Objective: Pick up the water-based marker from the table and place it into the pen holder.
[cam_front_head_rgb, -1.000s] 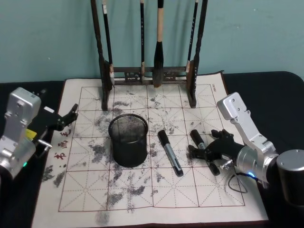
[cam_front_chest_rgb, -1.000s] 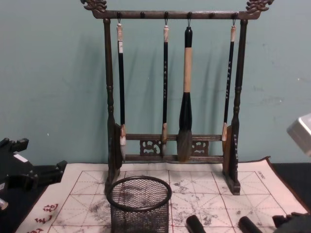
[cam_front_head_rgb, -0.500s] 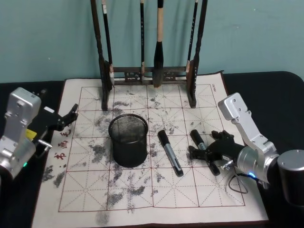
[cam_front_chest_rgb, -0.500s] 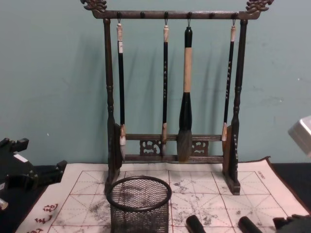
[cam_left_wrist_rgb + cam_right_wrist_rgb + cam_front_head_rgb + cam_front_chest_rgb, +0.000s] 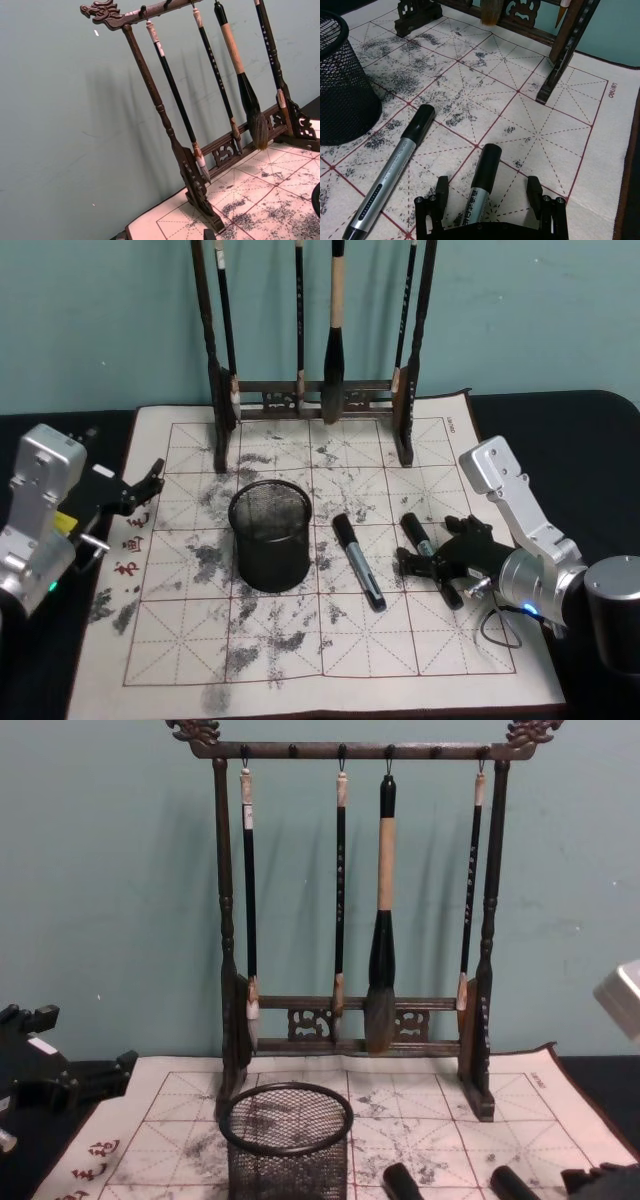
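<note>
Black mesh holder (image 5: pixel 268 552) stands clear on the mat (image 5: pixel 330 642). Right gripper (image 5: pixel 487 184) straddles the marker (image 5: pixel 484 162), jaws wide, untouching; left gripper (image 5: pixel 148 490), jaws apart, empty, by the mat's left edge.

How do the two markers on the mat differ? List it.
The left marker lies free; the right marker lies between the right gripper's open fingers. The left marker is nearer the holder than the right marker. Both lie flat, black caps toward the rack.
</note>
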